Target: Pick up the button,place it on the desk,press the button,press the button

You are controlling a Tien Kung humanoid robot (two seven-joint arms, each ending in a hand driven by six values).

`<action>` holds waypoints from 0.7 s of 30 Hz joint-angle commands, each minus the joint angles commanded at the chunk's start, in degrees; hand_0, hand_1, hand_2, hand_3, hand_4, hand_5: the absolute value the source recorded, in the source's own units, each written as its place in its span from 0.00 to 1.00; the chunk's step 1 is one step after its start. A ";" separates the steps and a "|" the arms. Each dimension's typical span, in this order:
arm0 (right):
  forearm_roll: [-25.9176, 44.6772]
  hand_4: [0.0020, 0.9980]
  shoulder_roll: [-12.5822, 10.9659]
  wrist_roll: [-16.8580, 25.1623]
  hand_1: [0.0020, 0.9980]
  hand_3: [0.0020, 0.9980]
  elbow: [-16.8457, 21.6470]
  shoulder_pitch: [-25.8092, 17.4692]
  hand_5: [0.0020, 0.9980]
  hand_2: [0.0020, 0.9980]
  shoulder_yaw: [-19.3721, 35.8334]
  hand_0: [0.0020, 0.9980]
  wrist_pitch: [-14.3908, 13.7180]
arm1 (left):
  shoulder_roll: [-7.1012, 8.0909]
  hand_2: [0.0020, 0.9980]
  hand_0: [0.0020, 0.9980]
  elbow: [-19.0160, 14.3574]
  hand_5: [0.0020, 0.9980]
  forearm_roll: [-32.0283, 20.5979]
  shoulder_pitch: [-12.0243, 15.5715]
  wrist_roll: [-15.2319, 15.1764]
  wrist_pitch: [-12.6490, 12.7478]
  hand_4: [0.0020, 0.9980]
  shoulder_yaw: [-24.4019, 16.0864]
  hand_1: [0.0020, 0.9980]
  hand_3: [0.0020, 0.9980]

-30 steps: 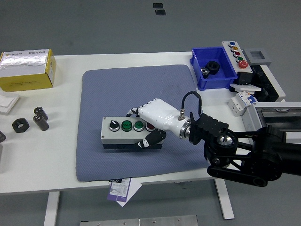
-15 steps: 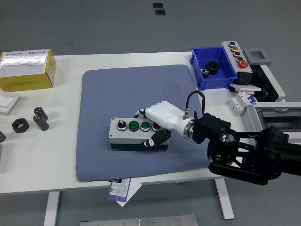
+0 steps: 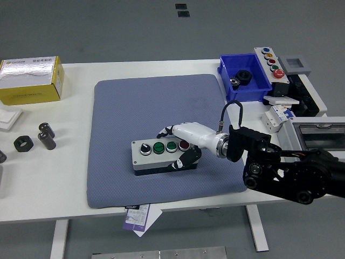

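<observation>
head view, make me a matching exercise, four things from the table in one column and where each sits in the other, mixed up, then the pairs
Things:
1. button box
2. yellow box
3. blue bin
4. black nut

Places:
A. far right of the table, past the mat's corner
B. far left corner of the table
C. on the blue mat, gripped by the right hand
D. left edge of the table, off the mat

Pairs: 1-C, 2-B, 3-A, 4-D

Grey button box (image 3: 161, 156) with black, two green, one red button on dotted blue-grey mat (image 3: 156, 108), white surface (image 3: 75, 178), white right hand (image 3: 186, 141), blue bin (image 3: 245, 81), yellow box (image 3: 31, 81).
</observation>
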 joint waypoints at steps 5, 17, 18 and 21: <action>7.17 0.72 -0.87 1.59 0.89 0.94 0.63 -0.31 0.16 0.93 2.14 0.97 2.36 | -0.05 0.49 0.63 0.01 0.17 -0.06 0.01 -0.01 -0.02 0.71 0.03 0.51 0.61; 11.76 0.74 -5.31 -0.24 0.89 0.95 7.95 -1.84 0.20 0.93 10.44 0.96 0.07 | -0.40 0.49 0.63 0.04 0.16 -0.21 0.18 -0.04 -0.07 0.71 0.02 0.51 0.61; 9.69 0.74 -6.18 -1.84 0.89 0.95 9.32 -1.87 0.20 0.93 11.51 0.96 -0.37 | -0.42 0.49 0.63 0.06 0.16 -0.32 0.20 -0.04 -0.07 0.71 0.13 0.51 0.61; 3.78 0.74 -8.99 -7.16 0.90 0.95 13.48 -1.66 0.20 0.93 14.73 0.96 3.50 | -0.48 0.49 0.63 0.09 0.16 -0.61 0.25 -0.03 -0.05 0.71 0.39 0.51 0.61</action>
